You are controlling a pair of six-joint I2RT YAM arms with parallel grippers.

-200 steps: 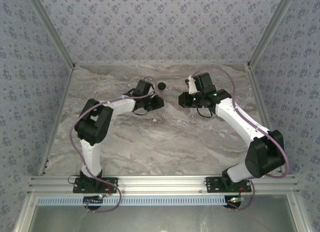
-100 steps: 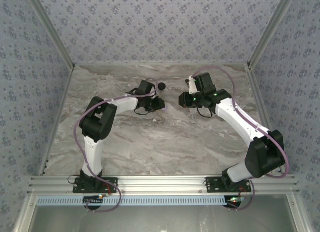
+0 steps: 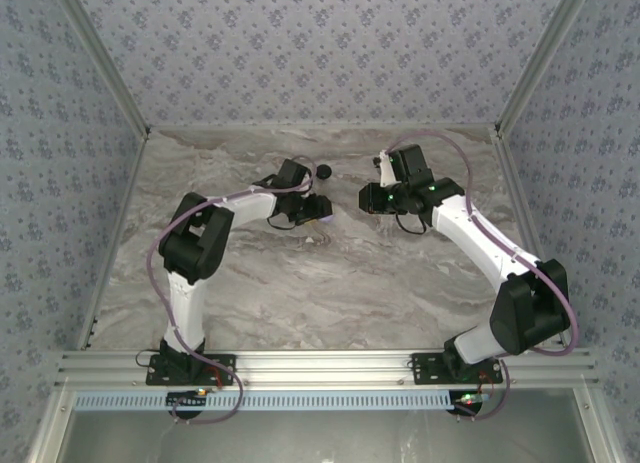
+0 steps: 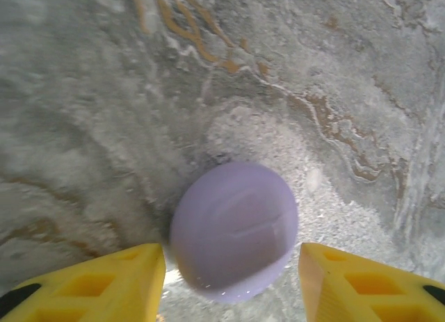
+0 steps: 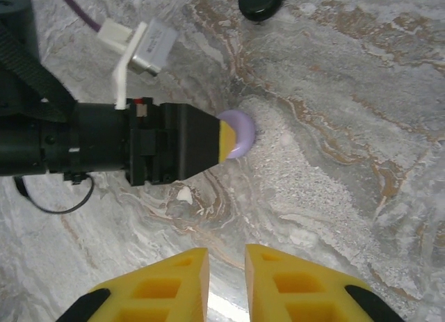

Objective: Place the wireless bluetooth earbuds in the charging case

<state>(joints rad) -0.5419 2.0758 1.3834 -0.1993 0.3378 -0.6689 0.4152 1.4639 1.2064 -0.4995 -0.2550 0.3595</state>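
The charging case (image 4: 234,231), a round pale lavender puck, lies closed on the marble table (image 4: 104,92). My left gripper (image 4: 231,270) is open around it, with a gap between the case and each yellow finger. In the right wrist view the case (image 5: 241,131) shows just past the left gripper's fingertip (image 5: 228,141). My right gripper (image 5: 226,280) hovers to the right of the case, its jaws a narrow gap apart with nothing between them. A tiny pale bit (image 5: 184,194), possibly one of the earbuds, lies on the table just near of the left gripper; it is too small to tell.
A black round object (image 5: 261,1) lies on the table beyond the case, and in the top view (image 3: 323,170) it sits behind the left gripper (image 3: 320,209). The right gripper (image 3: 368,198) faces it across a short gap. Patterned walls enclose the table.
My left gripper's jaws have opened around the case, which rests on the table. The right jaws have parted slightly. Both arms have hardly moved.
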